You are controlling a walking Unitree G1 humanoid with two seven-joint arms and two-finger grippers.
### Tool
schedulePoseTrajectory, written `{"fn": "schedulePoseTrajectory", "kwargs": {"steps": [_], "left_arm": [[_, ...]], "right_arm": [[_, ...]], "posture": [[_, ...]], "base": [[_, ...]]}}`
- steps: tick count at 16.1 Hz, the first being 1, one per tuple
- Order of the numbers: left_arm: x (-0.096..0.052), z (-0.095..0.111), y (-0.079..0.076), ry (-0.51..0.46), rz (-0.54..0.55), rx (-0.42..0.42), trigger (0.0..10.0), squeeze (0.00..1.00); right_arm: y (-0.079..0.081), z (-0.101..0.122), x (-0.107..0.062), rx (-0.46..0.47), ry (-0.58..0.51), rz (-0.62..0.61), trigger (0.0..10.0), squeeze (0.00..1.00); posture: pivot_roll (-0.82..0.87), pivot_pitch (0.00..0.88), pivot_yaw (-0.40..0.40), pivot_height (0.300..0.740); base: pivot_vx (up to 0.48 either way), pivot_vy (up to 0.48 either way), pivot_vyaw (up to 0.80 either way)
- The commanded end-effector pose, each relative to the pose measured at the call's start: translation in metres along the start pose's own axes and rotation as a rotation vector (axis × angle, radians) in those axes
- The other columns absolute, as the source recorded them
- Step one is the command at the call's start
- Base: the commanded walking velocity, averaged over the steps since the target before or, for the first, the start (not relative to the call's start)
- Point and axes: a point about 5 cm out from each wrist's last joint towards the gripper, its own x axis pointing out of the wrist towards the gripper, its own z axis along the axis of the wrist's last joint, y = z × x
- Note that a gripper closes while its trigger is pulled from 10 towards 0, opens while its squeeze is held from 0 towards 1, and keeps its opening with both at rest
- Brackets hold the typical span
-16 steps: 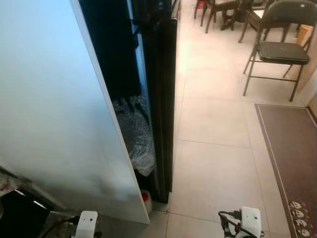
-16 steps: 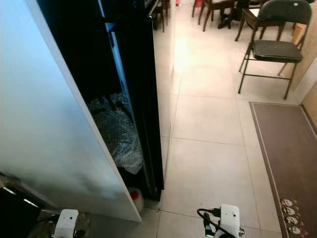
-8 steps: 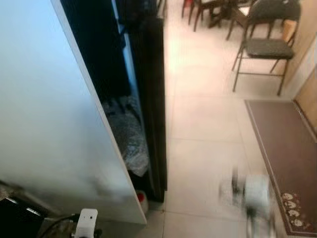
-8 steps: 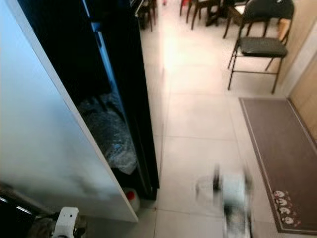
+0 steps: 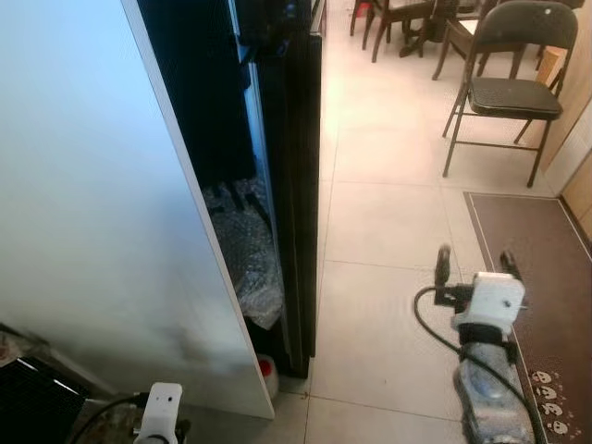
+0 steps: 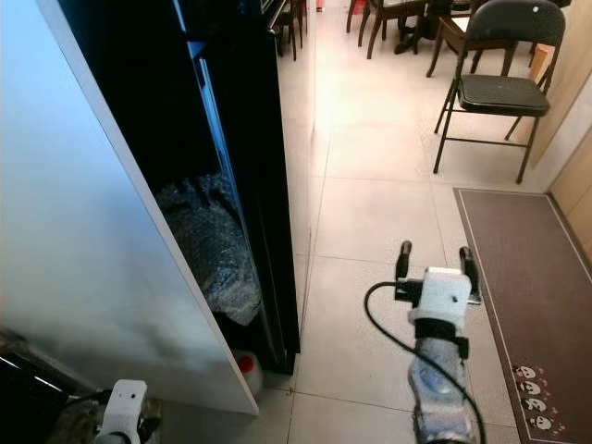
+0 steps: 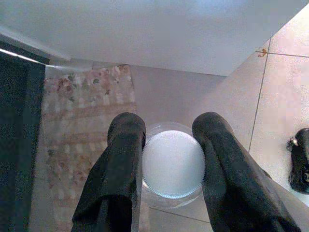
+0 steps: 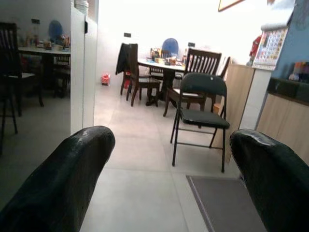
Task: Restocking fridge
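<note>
From the left eye view, the robot is standing at a white upright panel, with a dark gap and the black fridge's outside behind it. Crinkled plastic wrap point(image 5: 250, 264) is lying low in the gap, and a small red-capped bottle point(image 5: 267, 375) is sitting on the tiled floor point(image 5: 388, 222) at the foot of the cabinet. The right gripper point(image 5: 472, 261) is lifted over the floor, its two black fingers spread and pointing ahead with nothing between them. A folding chair point(image 5: 509, 88) is standing beyond, and a brown mat point(image 5: 546, 277) is lying along the right side.

From the right eye view, the same scene is showing, with the left arm's wrist camera point(image 6: 125, 407) hanging low by the panel's bottom corner.

From the left wrist view, the left gripper point(image 7: 169, 159) is clasping a container point(image 7: 171, 164) with a round white ribbed lid, one finger pressing on each side of it. It is hanging above a patterned rug point(image 7: 82, 140) beside the panel. The container is looking like smooth, stiff plastic, probably light but slippery, so gripping across its middle below the lid is likely safest.

From the right wrist view, the spread fingertips point(image 8: 72, 174) are framing the chair and a dining table point(image 8: 161, 65) far off.
</note>
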Motion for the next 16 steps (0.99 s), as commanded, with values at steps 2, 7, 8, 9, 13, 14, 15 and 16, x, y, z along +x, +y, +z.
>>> {"fn": "schedulePoseTrajectory", "kwargs": {"steps": [2,7,8,9,13,14,15,16], "left_arm": [[0.0,0.0,-0.001,0.016,-0.005,0.002,10.0,0.0],[0.001,-0.001,-0.007,0.027,-0.01,0.001,10.0,0.0],[0.001,-0.001,-0.007,0.029,-0.011,-0.003,10.0,0.0],[0.001,-0.002,-0.007,0.026,-0.008,-0.011,10.0,0.0],[0.0,-0.003,-0.004,0.026,0.009,-0.036,10.0,0.0],[0.0,-0.003,-0.004,0.026,0.008,-0.033,10.0,0.0],[0.0,-0.002,-0.003,0.024,0.009,-0.029,10.0,0.0],[0.0,-0.002,-0.001,0.02,0.015,-0.015,10.0,0.0]], "right_arm": [[-0.006,-0.005,-0.003,-0.002,0.033,-0.025,10.0,0.0],[-0.031,0.008,0.0,-0.026,0.008,-0.076,10.0,0.0],[-0.036,0.012,0.0,-0.021,0.004,-0.097,10.0,0.0],[-0.038,0.015,0.002,-0.023,-0.004,-0.098,10.0,0.0],[-0.05,0.02,0.006,-0.036,-0.006,-0.116,10.0,0.0],[-0.056,0.022,0.006,-0.04,0.0,-0.13,10.0,0.0],[-0.058,0.022,0.007,-0.04,0.005,-0.132,10.0,0.0],[-0.055,0.019,0.007,-0.044,0.027,-0.108,10.0,0.0]], "posture": [[-0.14,0.0,0.068,0.74],[-0.16,0.0,0.048,0.74],[-0.15,0.0,0.044,0.74],[-0.14,0.0,0.039,0.74],[-0.11,0.0,0.023,0.74],[-0.1,0.0,0.02,0.74],[-0.08,0.0,0.005,0.74],[-0.07,0.0,-0.002,0.74]], "base": [[0.0,0.0,0.0],[0.0,0.0,0.0],[0.0,0.0,0.0],[0.0,0.0,0.0],[0.0,0.0,0.0],[0.0,0.0,0.0],[0.0,0.0,0.0],[0.0,0.0,0.0]]}}
